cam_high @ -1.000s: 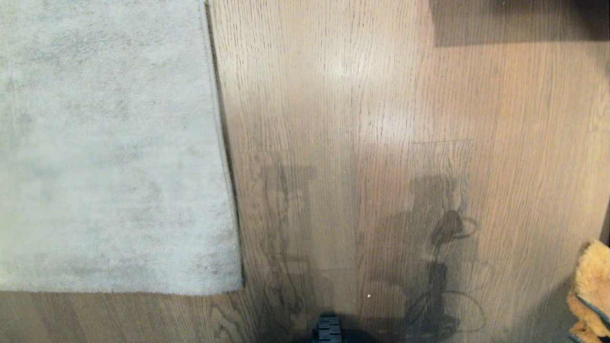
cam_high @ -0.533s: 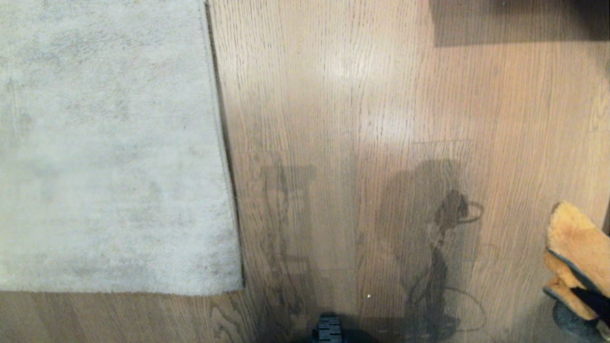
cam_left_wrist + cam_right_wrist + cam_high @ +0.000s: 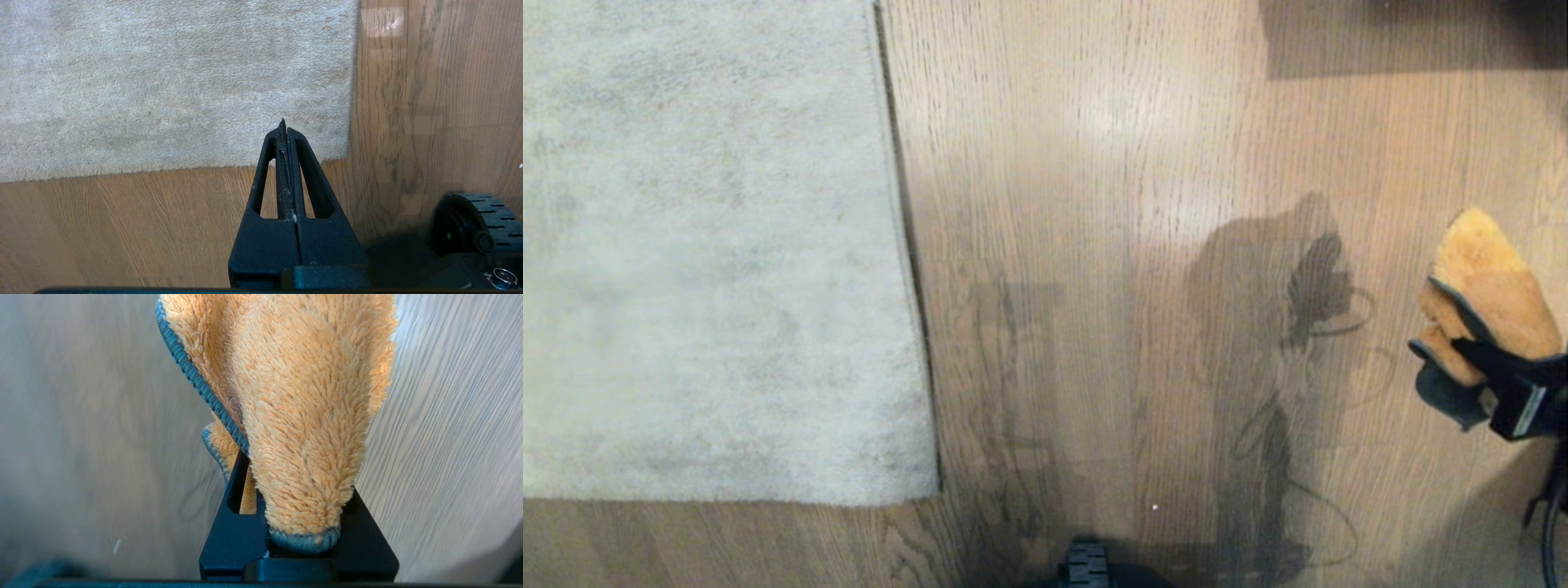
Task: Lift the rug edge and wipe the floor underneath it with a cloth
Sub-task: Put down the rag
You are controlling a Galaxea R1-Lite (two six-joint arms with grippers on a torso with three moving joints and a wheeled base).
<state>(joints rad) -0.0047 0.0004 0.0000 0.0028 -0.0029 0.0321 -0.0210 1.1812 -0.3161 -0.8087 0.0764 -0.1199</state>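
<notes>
Brown wood-grain planks of the floor [image 3: 1143, 180] run lengthwise, slightly glossy, with arm shadows across them. On the robot's left lies the pale grey rug; the rug edge [image 3: 907, 269] and its corner rest flat on the planks. The right gripper [image 3: 1474, 359], at the far right above the boards, is clamped on the cloth [image 3: 1482, 282]. The left gripper [image 3: 284, 126] hangs closed and empty over the rug corner.
</notes>
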